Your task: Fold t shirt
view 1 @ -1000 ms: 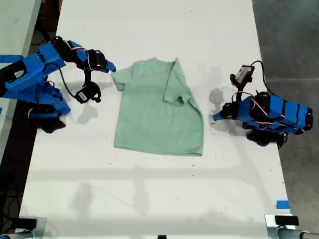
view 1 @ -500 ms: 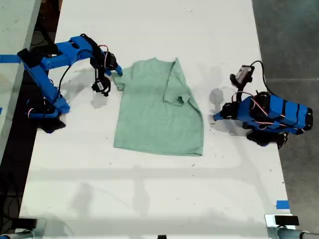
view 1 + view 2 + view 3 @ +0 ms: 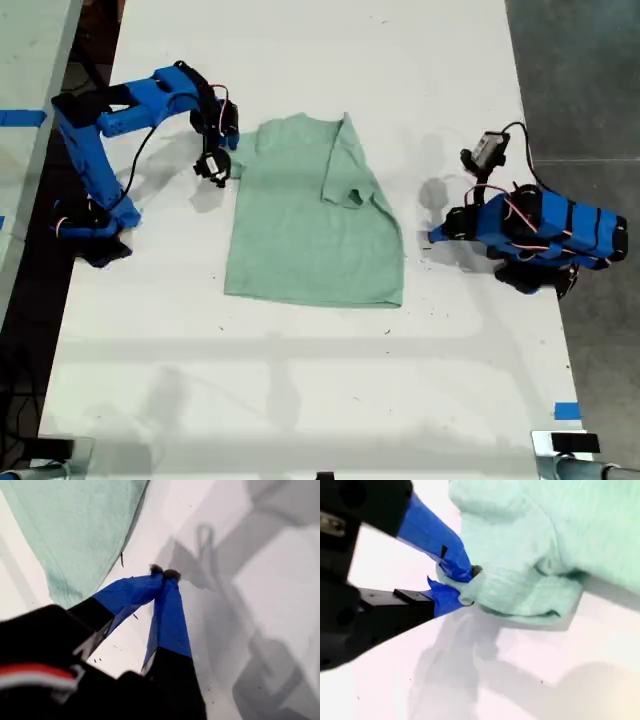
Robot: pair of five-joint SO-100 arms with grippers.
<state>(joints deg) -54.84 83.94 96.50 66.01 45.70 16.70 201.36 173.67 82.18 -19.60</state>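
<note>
Pinching the t shirt's point(image 3: 310, 225) sleeve edge, my second gripper point(image 3: 465, 585) is clamped on cloth. One sleeve is folded; my first gripper point(image 3: 164, 572) rests closed, empty.

T shirt point(image 3: 312, 225) mid-table point(image 3: 300, 400) — arms flanking (exterior view's left and right), one each side.

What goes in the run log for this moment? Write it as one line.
task: fold t shirt | my second gripper: shut on sleeve | my first gripper: shut, empty, beside shirt | table: shirt partly folded
</note>
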